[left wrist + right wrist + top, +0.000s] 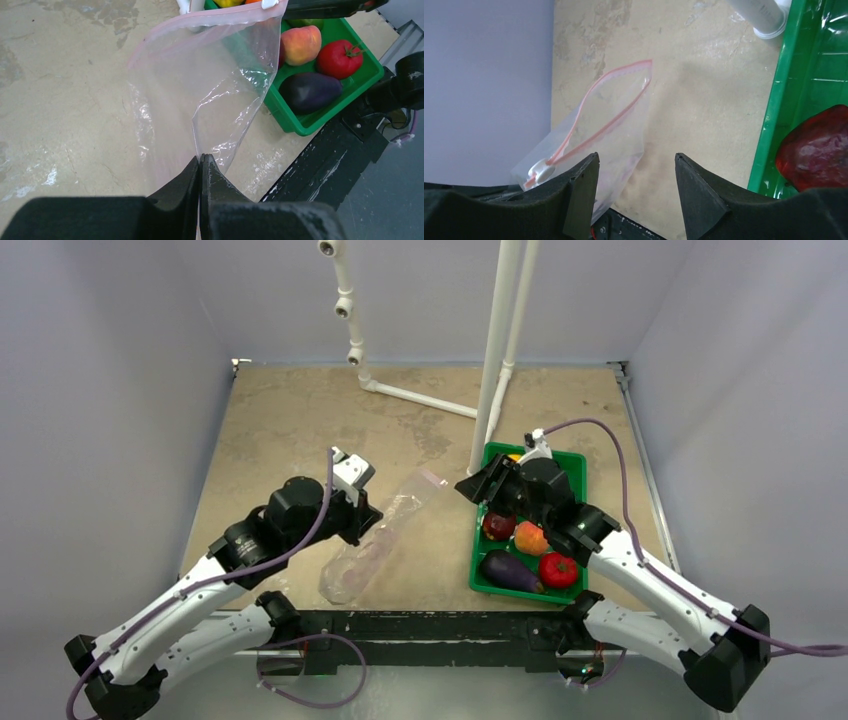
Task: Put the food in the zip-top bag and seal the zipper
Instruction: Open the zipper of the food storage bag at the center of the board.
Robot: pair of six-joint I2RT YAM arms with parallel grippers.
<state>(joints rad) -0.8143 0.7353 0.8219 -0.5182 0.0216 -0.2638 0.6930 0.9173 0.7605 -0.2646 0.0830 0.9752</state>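
Note:
The clear zip-top bag (385,530) hangs slanted over the table, left of the tray. My left gripper (368,518) (201,159) is shut on a side edge of the zip-top bag (220,75) and holds that edge up. Its pink zipper (215,17) (606,97) gapes open, with a white slider (539,172) at one end. The food sits in the green tray (478,560): peach (530,538) (300,44), tomato (558,570) (340,58), eggplant (510,571) (310,91), and a dark red fruit (498,526) (816,150). My right gripper (475,487) (636,157) is open and empty above the tray's left edge.
White pipe uprights (497,360) stand just behind the tray, with a pipe foot (764,17) close to the tray wall (774,115). A black rail (330,160) runs along the near table edge. Grey walls enclose the table on three sides.

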